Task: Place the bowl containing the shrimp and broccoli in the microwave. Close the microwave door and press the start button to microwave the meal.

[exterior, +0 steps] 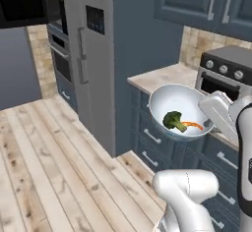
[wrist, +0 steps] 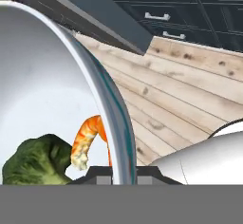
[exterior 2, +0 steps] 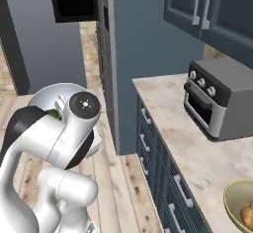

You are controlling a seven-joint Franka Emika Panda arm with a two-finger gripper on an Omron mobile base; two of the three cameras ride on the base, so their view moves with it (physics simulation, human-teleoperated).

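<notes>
The white arm's two-finger gripper is closed on the rim of the round, glossy, pale bluish-white bowl, at about 3 o'clock of the bowl in the left base view. The bowl is lifted in the air and tilted, with its opening turned toward the camera, in front of the dark blue drawer fronts below the light stone counter. In the hand view the bowl's thin rim runs down between the two dark finger tips.

Inside the bowl lie the small dark-green broccoli floret and, at its 3 o'clock and just beside it, the small curved orange shrimp; both rest low in the bowl.

The wide black microwave is built into the tall cabinet at about 10 o'clock of the left base view, well apart from the bowl. Its broad black microwave door stands swung open to the left.

A small grey toaster oven with knobs stands on the counter. An olive-yellow bowl sits on the counter at 5 o'clock of the right base view.
</notes>
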